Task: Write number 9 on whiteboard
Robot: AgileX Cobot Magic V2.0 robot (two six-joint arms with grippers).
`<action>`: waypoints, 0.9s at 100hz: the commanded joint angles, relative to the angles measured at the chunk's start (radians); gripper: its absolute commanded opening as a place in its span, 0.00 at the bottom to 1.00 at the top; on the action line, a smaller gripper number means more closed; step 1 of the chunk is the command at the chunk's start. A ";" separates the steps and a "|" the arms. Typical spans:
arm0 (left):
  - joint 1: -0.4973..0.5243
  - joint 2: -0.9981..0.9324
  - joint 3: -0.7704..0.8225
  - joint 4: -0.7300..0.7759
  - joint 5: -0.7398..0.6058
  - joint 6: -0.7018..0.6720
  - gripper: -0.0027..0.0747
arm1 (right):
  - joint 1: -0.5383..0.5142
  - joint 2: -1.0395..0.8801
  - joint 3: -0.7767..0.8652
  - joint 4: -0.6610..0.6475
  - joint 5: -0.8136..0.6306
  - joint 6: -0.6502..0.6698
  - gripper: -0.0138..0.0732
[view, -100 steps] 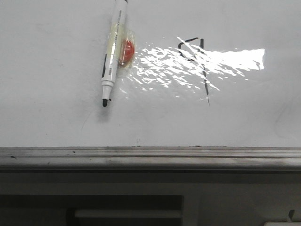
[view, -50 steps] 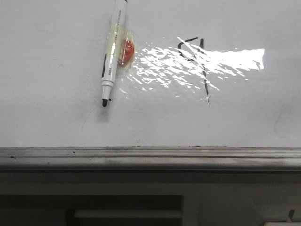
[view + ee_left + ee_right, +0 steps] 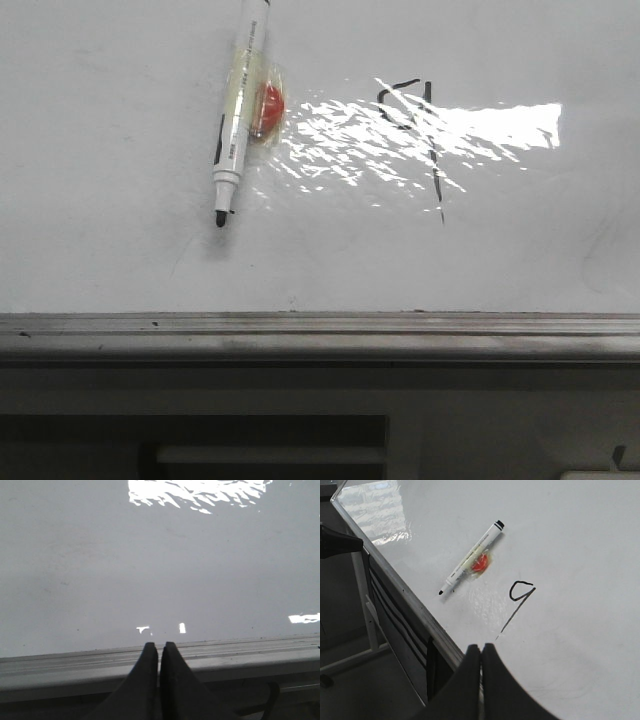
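Observation:
The number 9 is drawn in thin black strokes on the whiteboard, partly under a bright glare; its tail runs toward the near rail. In the right wrist view the number 9 shows clearly on the whiteboard. A white marker with a black tip and a red piece taped to it lies left of the digit, also seen as the marker. My left gripper is shut and empty over the rail. My right gripper is shut and empty near the board's edge, short of the tail.
A grey metal rail runs along the whiteboard's near edge, with a dark frame and shelf below it. In the right wrist view a stand leg and the floor show beside the board.

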 commanded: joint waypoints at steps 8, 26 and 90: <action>0.002 -0.028 0.019 -0.022 -0.033 -0.008 0.01 | 0.000 0.012 -0.024 -0.030 -0.070 0.001 0.09; 0.002 -0.028 0.019 -0.022 -0.033 -0.008 0.01 | 0.000 0.012 -0.024 -0.030 -0.070 0.001 0.09; 0.002 -0.028 0.019 -0.022 -0.033 -0.008 0.01 | -0.375 0.012 0.177 -0.059 -0.436 -0.015 0.09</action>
